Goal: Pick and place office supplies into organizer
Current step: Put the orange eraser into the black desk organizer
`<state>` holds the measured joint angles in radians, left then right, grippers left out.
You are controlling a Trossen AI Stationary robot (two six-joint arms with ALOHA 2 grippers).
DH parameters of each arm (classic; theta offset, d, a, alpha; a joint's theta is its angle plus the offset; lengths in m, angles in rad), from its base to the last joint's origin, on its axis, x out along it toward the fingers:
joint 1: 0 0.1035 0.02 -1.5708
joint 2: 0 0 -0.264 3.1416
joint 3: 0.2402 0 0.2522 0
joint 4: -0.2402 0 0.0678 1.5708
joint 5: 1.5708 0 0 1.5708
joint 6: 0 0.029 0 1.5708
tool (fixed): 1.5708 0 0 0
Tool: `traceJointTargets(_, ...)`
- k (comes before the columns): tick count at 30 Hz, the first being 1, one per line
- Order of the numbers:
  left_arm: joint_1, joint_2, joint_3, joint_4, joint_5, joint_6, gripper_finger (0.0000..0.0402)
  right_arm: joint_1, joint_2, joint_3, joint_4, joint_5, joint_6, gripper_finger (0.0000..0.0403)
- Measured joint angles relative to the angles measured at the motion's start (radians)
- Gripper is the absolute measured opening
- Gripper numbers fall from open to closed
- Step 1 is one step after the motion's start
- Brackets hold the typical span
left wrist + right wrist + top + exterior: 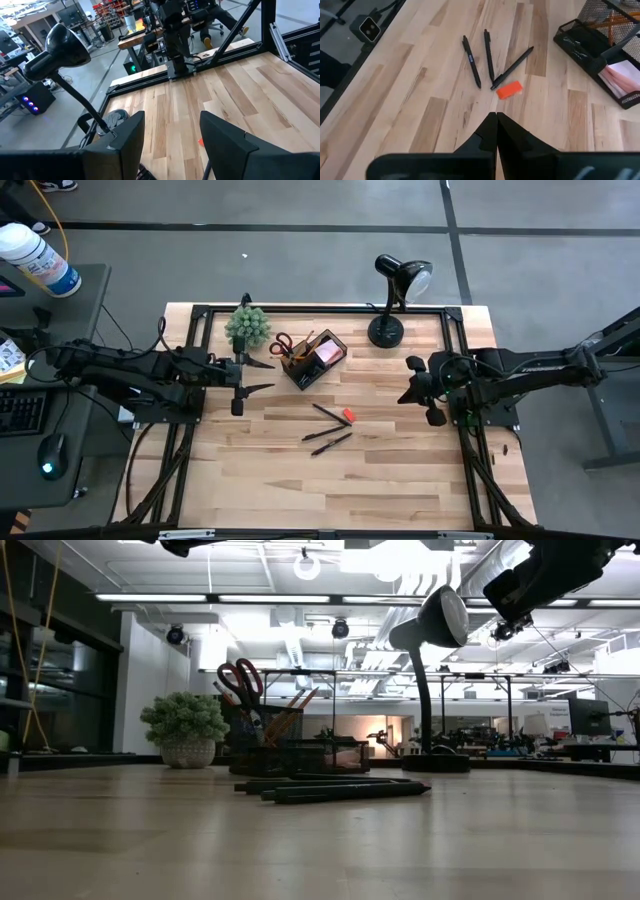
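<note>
Three black pens (beside eraser) lie outside organizer.

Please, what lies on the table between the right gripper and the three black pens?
Only bare wood and the small red eraser, which lies beside the pens, on the side nearer the right gripper. The right wrist view shows this best.

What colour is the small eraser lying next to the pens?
Orange-red; the eraser shows best in the right wrist view.
</note>
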<state>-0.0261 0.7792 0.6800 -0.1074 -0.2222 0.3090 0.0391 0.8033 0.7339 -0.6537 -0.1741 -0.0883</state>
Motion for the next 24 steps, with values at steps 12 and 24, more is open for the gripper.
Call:
traceJointTargets(12, 0.000, 0.000, 0.000, 0.000, 0.000, 0.000, 0.0179, 0.001, 0.000, 0.000, 0.029, 0.000, 0.011, 0.0000)
traceJointTargets(24, 0.000, 0.000, 0.000, 0.000, 0.000, 0.000, 0.0179, 0.001, 0.153, 0.001, 0.217, 0.010, 0.345, 0.0000)
